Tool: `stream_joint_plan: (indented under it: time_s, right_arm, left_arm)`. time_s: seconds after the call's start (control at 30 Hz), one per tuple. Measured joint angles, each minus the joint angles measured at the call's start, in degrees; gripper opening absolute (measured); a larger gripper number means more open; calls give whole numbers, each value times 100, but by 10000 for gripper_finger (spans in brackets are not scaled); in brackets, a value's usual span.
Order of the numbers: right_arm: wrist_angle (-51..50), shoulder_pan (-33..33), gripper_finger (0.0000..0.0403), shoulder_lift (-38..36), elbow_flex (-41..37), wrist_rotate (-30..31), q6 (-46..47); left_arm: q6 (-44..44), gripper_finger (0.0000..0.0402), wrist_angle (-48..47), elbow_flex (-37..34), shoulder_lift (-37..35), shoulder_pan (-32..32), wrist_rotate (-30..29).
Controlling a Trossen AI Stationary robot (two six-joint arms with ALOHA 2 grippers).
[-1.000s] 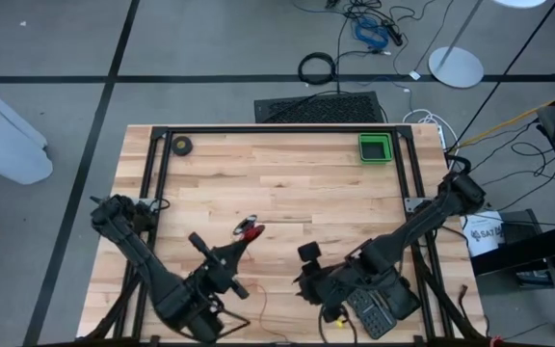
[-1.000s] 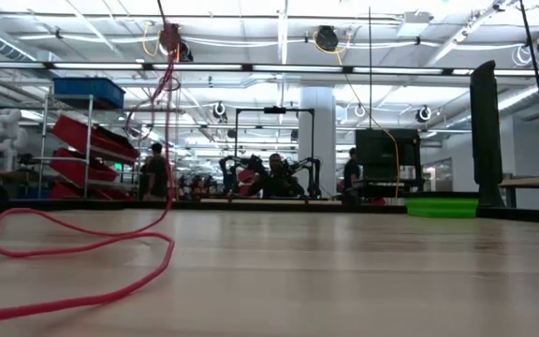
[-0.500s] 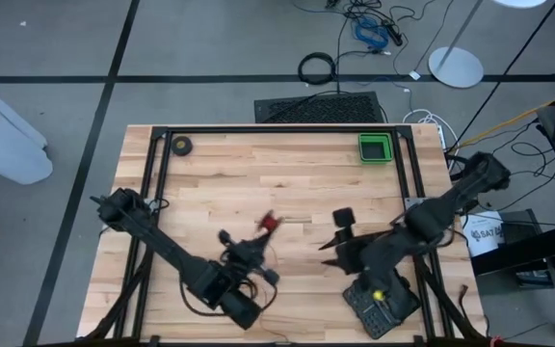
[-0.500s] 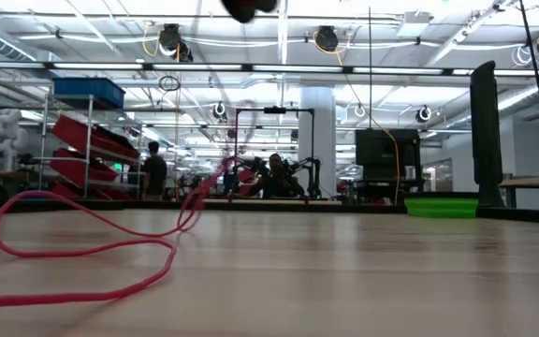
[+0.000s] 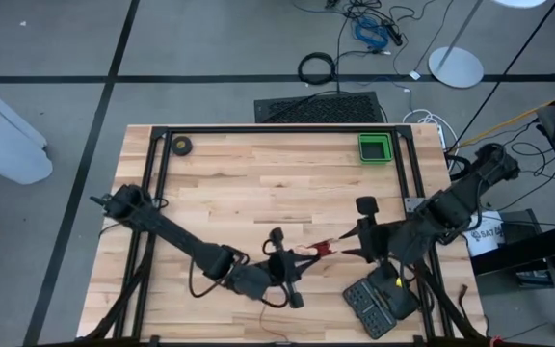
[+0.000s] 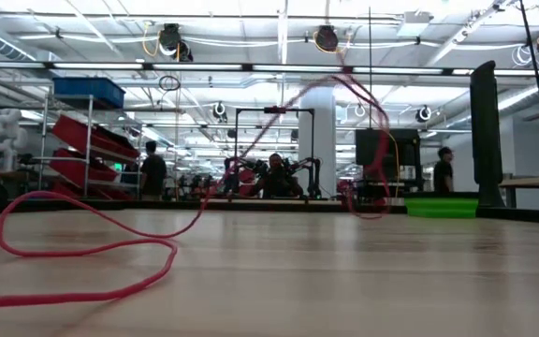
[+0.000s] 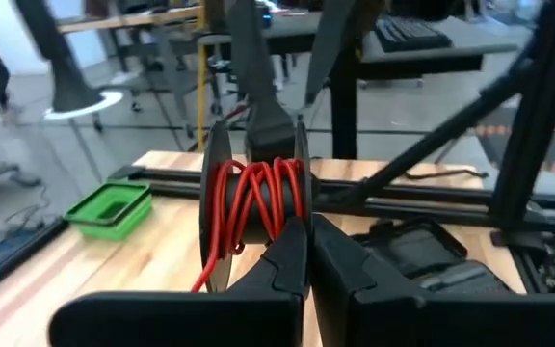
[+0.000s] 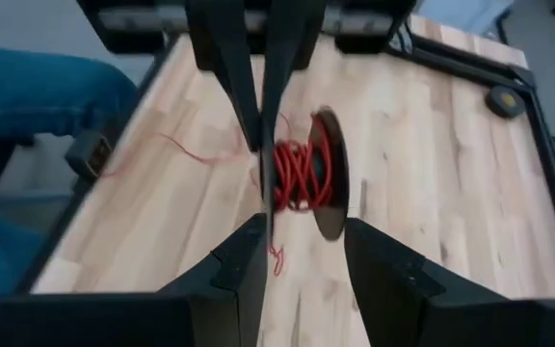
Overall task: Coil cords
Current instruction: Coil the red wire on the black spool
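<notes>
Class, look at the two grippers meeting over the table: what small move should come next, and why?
Probably the open right gripper should close on the dark spool wound with red wire. The shut left gripper holds that spool between the two arms, and a long loose red tail lies uncoiled on the wooden table.

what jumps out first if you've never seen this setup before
Most striking is the spool of red wire, held above the front middle of the wooden table where the two dark arms meet. The left end effector is shut on it, and the right end effector faces it from the other side with its fingers apart. A loose red strand also loops across the tabletop, and a green tray sits at the far right corner.
</notes>
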Motion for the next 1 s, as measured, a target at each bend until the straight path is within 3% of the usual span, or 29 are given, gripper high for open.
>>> stream_joint_plan:
  time_s: [0.3,0.6,0.8,1.0]
  right_arm:
    - [572,584,128,-474,-1632,1542,940]
    - [2495,669,128,-1391,-3483,1950,1088]
    - [2871,485,128,-1667,-3717,2221,960]
    - [3787,85,128,-1708,-3715,2387,-4]
  left_arm:
    - [483,8,16,0,-177,610,1480]
    - [1058,8,-529,-107,-750,1424,2621]
    - [1149,8,-386,-1306,-1892,2134,3439]
    - [824,8,370,-2918,-3386,2568,4270]
